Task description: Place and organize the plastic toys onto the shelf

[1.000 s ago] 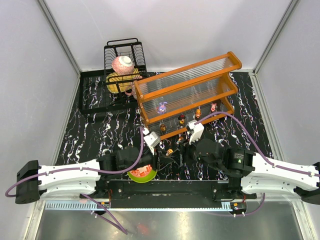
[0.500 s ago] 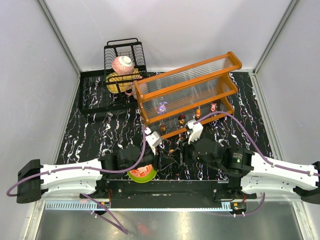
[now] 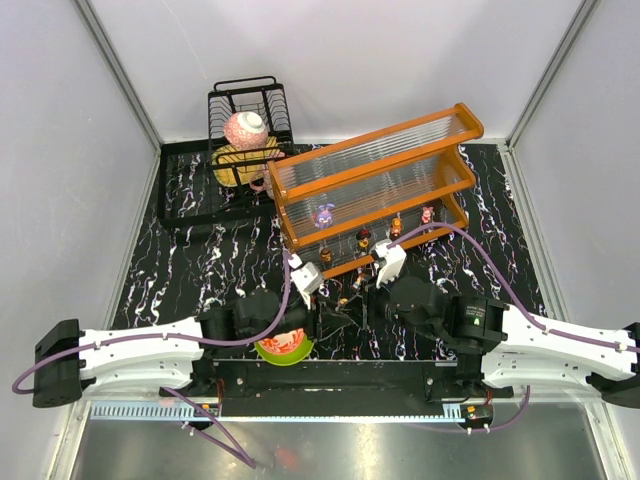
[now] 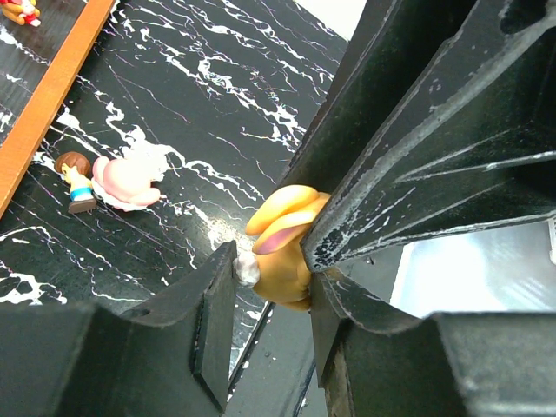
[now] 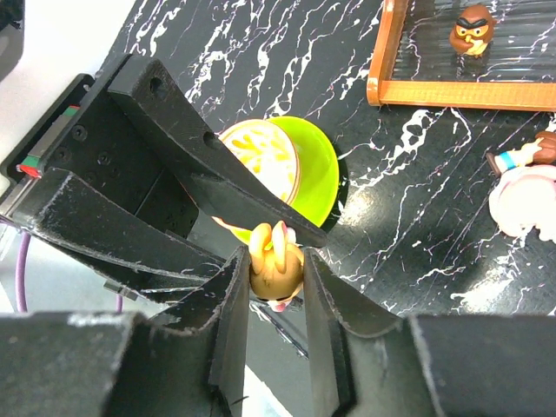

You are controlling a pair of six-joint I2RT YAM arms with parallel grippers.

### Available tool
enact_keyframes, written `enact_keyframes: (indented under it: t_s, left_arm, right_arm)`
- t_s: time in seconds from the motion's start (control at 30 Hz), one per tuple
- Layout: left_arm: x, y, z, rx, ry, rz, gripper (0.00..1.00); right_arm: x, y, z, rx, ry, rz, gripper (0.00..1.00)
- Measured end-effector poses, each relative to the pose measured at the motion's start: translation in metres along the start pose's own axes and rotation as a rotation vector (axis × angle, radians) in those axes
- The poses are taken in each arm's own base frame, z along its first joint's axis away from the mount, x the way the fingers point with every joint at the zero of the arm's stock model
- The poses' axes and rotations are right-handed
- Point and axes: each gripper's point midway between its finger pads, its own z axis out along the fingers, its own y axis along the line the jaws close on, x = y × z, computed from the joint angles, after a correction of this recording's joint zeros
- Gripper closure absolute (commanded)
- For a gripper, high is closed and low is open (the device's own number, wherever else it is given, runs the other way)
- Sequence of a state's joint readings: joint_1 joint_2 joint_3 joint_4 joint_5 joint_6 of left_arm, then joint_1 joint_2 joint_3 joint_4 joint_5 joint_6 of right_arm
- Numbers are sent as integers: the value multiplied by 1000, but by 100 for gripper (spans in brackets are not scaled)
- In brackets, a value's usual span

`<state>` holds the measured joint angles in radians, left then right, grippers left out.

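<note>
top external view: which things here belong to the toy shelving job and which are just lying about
Job: shelf; yellow toy; pink toy; brown-haired figurine; purple toy; brown owl toy.
Lying about: green-rimmed bowl; black wire rack; crockery in it.

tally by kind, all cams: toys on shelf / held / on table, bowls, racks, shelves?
Toys on the shelf: 5
Yellow toy, held: 1
Toys on the table: 2
Green bowl: 1
Wire dish rack: 1
Shelf: 1
Total: 11
</note>
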<state>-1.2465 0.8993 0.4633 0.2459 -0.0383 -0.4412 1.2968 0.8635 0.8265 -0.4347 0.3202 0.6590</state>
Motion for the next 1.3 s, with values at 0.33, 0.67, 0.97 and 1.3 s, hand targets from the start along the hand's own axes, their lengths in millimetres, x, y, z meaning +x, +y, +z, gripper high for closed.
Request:
enact_keyframes:
  t_s: [0.33, 0.67, 0.97, 1.3]
  left_arm:
    - [-18, 0, -11, -12, -54, 13, 1]
    - [-34, 9, -42, -62, -136, -15, 1]
    - [-36, 26, -63, -134, -197, -41, 1]
    - [-30, 36, -71, -177, -193, -40, 1]
  right_arm:
    - [-11, -7, -2, 53, -40, 2, 100]
    - [-64, -67, -15, 299, -204, -22, 100]
    - [-128, -126, 4, 445, -211, -83, 100]
    - [-162, -155, 58, 401, -157, -148, 100]
